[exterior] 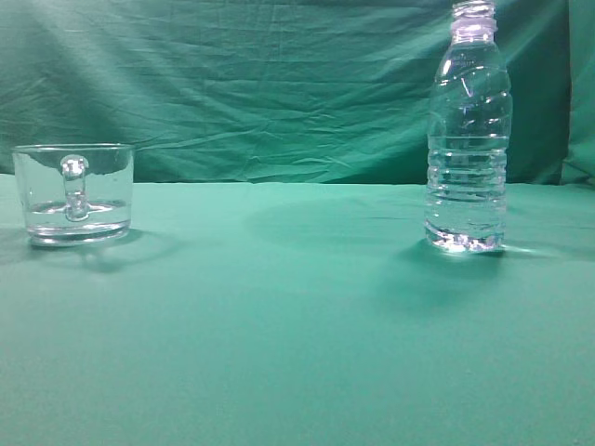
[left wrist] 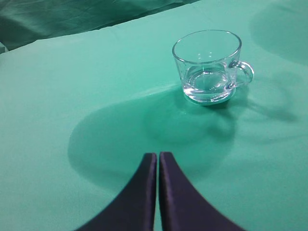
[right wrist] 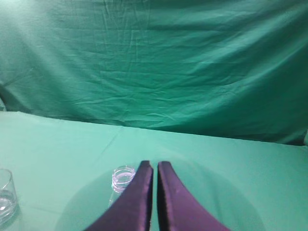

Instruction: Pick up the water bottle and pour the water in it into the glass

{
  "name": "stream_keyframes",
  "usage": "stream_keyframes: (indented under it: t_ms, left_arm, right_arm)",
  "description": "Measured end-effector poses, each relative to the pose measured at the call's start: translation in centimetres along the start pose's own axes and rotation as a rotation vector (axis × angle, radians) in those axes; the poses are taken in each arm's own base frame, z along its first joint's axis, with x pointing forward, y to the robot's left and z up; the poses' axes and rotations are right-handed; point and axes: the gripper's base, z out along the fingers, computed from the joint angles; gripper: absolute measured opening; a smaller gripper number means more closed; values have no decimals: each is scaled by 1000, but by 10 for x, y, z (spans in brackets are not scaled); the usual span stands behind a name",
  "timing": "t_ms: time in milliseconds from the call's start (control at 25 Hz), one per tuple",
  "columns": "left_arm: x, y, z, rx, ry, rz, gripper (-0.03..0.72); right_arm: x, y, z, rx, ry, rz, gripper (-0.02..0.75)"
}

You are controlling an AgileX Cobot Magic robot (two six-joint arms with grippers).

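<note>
The water bottle [exterior: 468,139] stands upright and uncapped at the right of the green table, with clear water in it. Its open neck [right wrist: 123,178] shows in the right wrist view just left of my right gripper [right wrist: 154,166], which is shut, empty and above and in front of the bottle. The glass [exterior: 74,192], a short clear mug with its handle facing the camera, stands at the left with a little water at its bottom. In the left wrist view the glass [left wrist: 208,67] sits ahead and to the right of my left gripper [left wrist: 158,156], which is shut and empty. Neither gripper shows in the exterior view.
A green cloth covers the table [exterior: 297,325] and hangs as a wrinkled backdrop [exterior: 260,84] behind it. The edge of the glass [right wrist: 6,195] shows at the lower left of the right wrist view.
</note>
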Motion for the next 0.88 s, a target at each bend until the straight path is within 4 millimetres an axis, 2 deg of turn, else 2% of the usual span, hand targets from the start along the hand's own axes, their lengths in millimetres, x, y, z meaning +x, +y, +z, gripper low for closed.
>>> stream_keyframes:
  t_ms: [200,520,720,880]
  left_arm:
    - [0,0,0,0,0,0,0]
    - [0,0,0,0,0,0,0]
    - [0,0,0,0,0,0,0]
    - [0,0,0,0,0,0,0]
  right_arm:
    - [-4,-3,-20,29,-49,8,0]
    - [0,-14,-55,127,-61,38,0]
    - [10,-16,-69,147,-22,66,0]
    - [29,-16,-67,157,43,21,0]
